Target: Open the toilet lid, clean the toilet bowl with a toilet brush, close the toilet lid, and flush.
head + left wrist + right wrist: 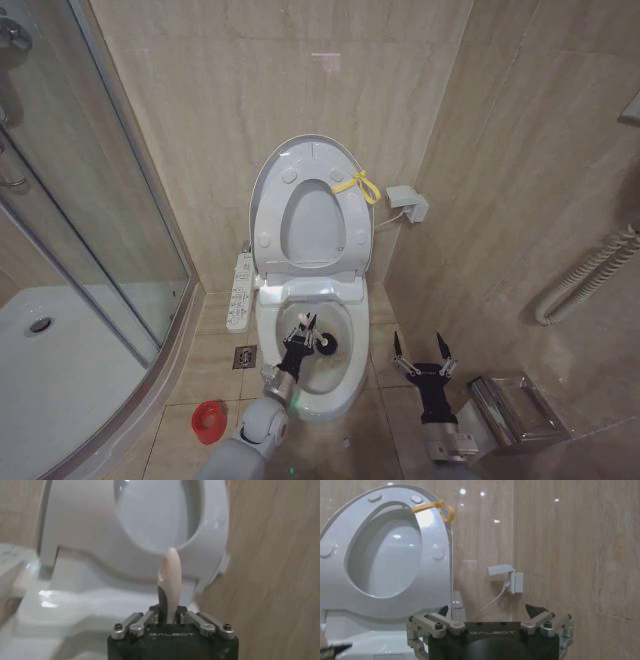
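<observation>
The toilet lid [312, 228] stands raised against the wall with the seat ring [275, 215] up in front of it; a yellow cord loop [358, 186] hangs at its edge. Below, the white toilet bowl [330, 380] lies uncovered. My left gripper [297, 342] hovers over the bowl, shut on the toilet brush [325, 345], whose black head sits down inside the bowl. In the left wrist view the pale handle [170, 573] rises from between the shut fingers of my left gripper [169, 617]. My right gripper [420, 352] is open and holds nothing, right of the bowl, facing the lid [385, 560].
A red brush holder [208, 420] stands on the floor left of the bowl. A glass shower enclosure and white tray [60, 350] fill the left. A control panel [240, 292] hangs beside the toilet, a wall socket [408, 203] at the right, a metal bin [512, 408] at the lower right.
</observation>
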### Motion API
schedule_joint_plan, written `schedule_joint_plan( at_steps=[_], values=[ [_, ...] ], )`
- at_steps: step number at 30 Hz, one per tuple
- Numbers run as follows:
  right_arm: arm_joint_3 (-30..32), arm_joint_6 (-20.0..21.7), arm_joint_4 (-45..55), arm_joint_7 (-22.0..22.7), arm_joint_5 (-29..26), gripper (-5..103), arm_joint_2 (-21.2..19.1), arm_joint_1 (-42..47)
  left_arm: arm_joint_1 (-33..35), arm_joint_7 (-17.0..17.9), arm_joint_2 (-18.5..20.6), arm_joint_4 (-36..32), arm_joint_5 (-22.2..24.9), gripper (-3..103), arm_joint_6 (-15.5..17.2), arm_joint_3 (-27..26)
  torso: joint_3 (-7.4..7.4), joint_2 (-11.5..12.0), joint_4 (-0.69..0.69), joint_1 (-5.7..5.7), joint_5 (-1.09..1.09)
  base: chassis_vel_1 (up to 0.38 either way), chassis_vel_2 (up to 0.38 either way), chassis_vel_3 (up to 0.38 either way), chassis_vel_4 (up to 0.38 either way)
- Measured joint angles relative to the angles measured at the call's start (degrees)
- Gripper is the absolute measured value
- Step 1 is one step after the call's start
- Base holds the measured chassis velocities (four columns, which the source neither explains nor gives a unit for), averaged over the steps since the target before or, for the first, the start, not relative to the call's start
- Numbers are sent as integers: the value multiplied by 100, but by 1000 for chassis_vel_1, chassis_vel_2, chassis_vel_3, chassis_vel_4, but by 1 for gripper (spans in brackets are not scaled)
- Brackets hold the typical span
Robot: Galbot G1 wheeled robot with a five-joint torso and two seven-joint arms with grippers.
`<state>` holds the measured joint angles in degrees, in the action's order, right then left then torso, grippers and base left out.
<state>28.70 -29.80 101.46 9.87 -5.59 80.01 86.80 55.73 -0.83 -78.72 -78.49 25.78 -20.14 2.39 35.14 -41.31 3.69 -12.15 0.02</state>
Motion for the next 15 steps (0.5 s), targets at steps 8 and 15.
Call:
schedule_joint_plan(
  at_steps=[8, 15],
  values=[
    [25, -1, 24, -1, 32, 100, 43, 27, 276, -122, 38, -527, 325, 19, -64, -12, -1, -1, -2, 0, 1, 0, 0, 0, 0],
    [23, -9, 32, -3, 44, 100, 98, 6, 320, 28, 18, 2, 303, 19, 91, -129, -1, -1, -1, 0, 0, 0, 0, 0, 0]
  ],
)
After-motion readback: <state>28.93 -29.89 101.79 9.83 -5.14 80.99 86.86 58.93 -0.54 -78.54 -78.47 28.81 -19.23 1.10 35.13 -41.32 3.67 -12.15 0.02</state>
